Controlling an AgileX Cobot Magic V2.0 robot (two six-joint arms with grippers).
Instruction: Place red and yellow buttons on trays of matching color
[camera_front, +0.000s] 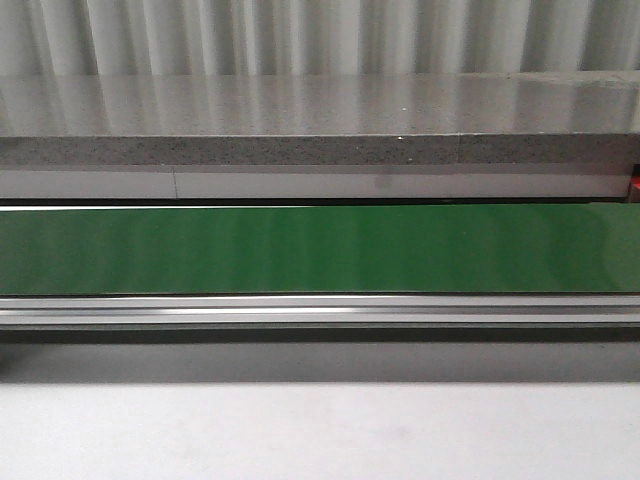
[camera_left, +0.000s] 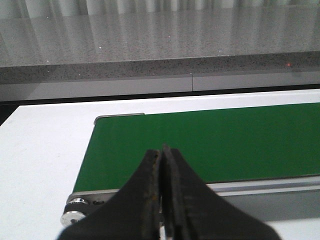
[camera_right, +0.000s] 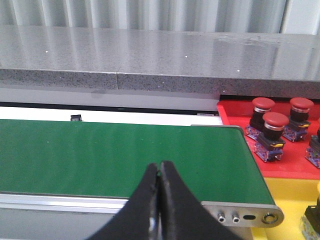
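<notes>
Green belt (camera_front: 320, 248) stretched across the whole front view, bare, with a silver rail (camera_front: 320, 310) along its near edge and white table (camera_front: 320, 430) in front. Grey speckled counter (camera_front: 320, 150) behind, below a pale curtain.

From the left wrist: left gripper (camera_left: 161, 165) hanging over the near edge of the belt's left end, black fingers (camera_left: 147, 190) pressed together, nothing between them. Roller end (camera_left: 74, 210) of the belt just beside, white table beyond it.

From the right wrist: right gripper (camera_right: 160, 175) above the near edge of the belt close to its right end, fingers (camera_right: 172, 200) likewise pressed tip to tip, pinching nothing.

Past the belt's right end, red tray (camera_right: 270, 130) holding three red buttons (camera_right: 274, 135) standing upright on their switch bodies, close together; a fourth thing cut off at the picture's edge, colour not clear. Yellow tray (camera_right: 290, 190) touching the red one on its near side; a partly visible button body (camera_right: 312, 220) at its corner, cap out of frame. No button on the belt in any view.
</notes>
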